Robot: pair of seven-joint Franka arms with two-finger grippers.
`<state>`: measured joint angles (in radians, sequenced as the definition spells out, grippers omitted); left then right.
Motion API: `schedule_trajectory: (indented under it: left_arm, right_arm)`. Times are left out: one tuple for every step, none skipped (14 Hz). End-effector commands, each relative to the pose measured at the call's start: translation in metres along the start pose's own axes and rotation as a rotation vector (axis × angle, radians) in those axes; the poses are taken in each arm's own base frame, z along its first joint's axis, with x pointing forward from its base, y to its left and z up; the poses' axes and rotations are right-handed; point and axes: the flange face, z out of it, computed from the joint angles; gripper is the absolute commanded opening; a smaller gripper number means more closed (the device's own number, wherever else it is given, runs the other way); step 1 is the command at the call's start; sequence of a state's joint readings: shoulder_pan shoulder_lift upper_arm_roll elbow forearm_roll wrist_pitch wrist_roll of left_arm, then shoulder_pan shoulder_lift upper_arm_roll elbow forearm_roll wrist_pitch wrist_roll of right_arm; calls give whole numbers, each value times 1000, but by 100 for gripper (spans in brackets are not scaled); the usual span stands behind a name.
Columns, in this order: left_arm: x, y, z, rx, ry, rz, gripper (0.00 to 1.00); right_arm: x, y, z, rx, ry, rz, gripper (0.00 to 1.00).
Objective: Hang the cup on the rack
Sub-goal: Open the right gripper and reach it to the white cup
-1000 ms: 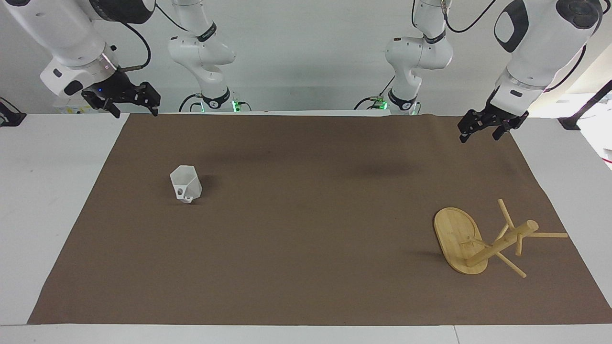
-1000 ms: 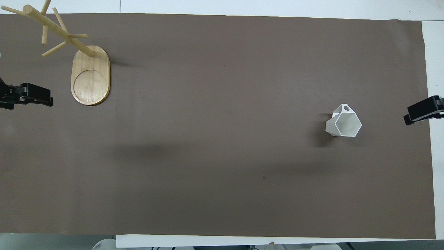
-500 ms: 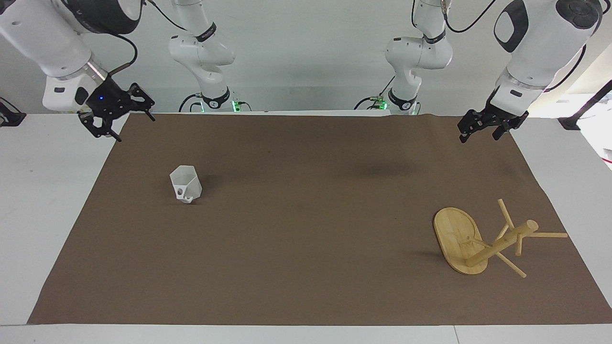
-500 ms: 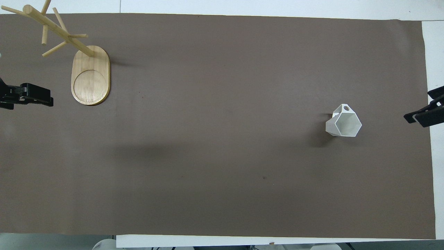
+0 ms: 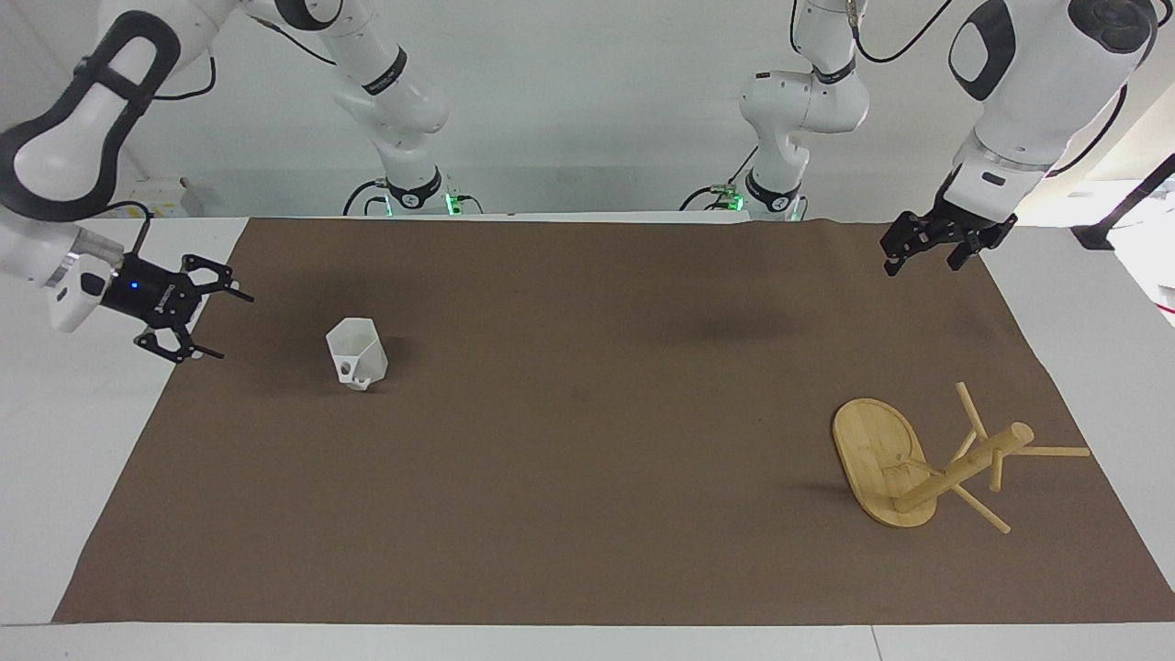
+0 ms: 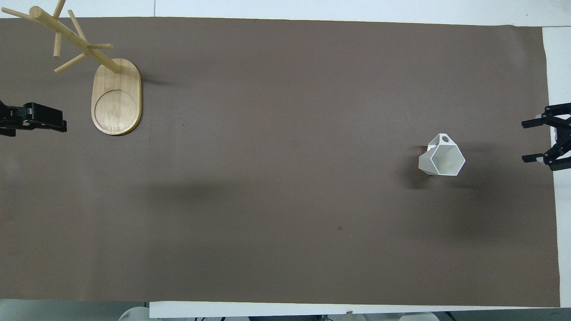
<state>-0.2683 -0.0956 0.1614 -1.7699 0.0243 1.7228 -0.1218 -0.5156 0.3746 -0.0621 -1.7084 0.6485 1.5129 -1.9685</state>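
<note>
The white faceted cup (image 5: 357,353) stands upright on the brown mat toward the right arm's end, its handle on the side away from the robots; it also shows in the overhead view (image 6: 441,159). The bamboo rack (image 5: 918,464) stands on its oval base toward the left arm's end, also in the overhead view (image 6: 116,96). My right gripper (image 5: 225,323) is open and empty, well above the mat's edge beside the cup, fingers pointing at it with a gap between; the overhead view (image 6: 525,141) shows this too. My left gripper (image 5: 921,266) is open and empty, waiting above the mat's corner, also visible from overhead (image 6: 64,126).
The brown mat (image 5: 587,514) covers most of the white table (image 5: 73,413). Nothing else lies on it between the cup and the rack.
My right gripper has swung down from up by the robots' edge to well above the mat's edge beside the cup and turned its open fingers toward it. The left arm, cup and rack have not moved.
</note>
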Motion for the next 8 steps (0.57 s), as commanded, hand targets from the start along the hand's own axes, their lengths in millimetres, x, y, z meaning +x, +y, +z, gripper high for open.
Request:
schedule_trajectory:
  left_arm:
    - [24, -6, -11, -13, 24, -44, 100]
    - [36, -2, -14, 0, -2, -42, 100]
    - [47, 0, -22, 11, -8, -43, 100]
    - [51, 1, -24, 16, -5, -44, 100]
    - [51, 1, -24, 15, 0, -42, 100]
    - [50, 0, -21, 14, 0, -39, 100]
    - [47, 1, -17, 14, -10, -38, 100]
    - [45, 0, -15, 14, -16, -38, 100]
  right_arm:
    - [-40, 8, 36, 29, 193, -234, 100]
    - [-44, 10, 44, 34, 223, -328, 100]
    - [-51, 12, 52, 31, 254, -345, 100]
    - [-61, 6, 69, 57, 291, -326, 100]
    - [-71, -3, 95, 51, 368, -339, 100]
    - [-82, -10, 121, 29, 441, -352, 100]
    - [-85, -14, 135, 36, 467, -344, 100]
    - [-81, -13, 139, 41, 467, -351, 100]
